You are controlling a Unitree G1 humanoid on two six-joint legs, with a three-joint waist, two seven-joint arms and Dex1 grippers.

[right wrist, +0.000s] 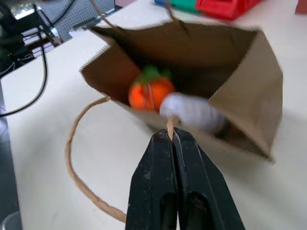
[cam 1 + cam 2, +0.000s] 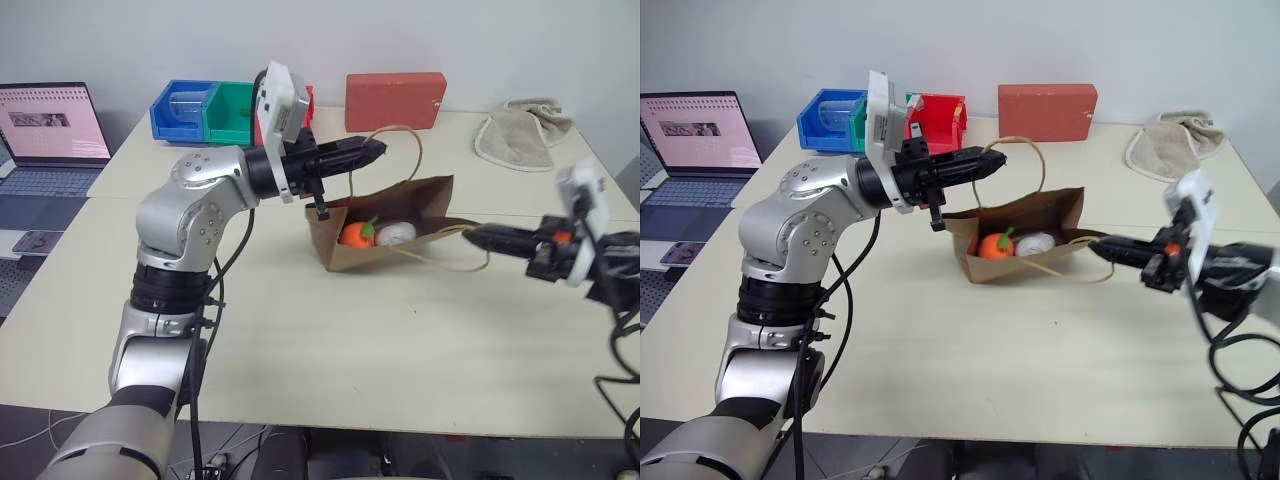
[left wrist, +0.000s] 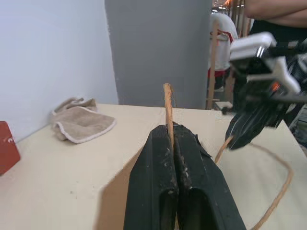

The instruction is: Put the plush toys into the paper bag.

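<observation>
The brown paper bag [image 2: 345,257] sits mid-table with its mouth open toward my right side. Inside it lie the plush toys, an orange tangerine [image 2: 355,234] with green leaves and a white egg [image 2: 395,233]; the right wrist view shows both, tangerine [image 1: 151,93] and egg [image 1: 192,112]. My left gripper [image 2: 378,150] is raised above the bag's far edge and is shut on the far twine handle [image 3: 167,103]. To the right of the bag, my right gripper [image 2: 472,235] is shut on the near twine handle [image 2: 450,265], its closed tips [image 1: 171,134] pinching the twine.
A red rectangular box [image 2: 395,100] stands at the back of the table, a beige towel [image 2: 520,135] at the back right, and blue, green and red bins [image 2: 200,110] at the back left. A laptop [image 2: 50,130] is open at far left. A person [image 3: 278,12] stands beyond the table.
</observation>
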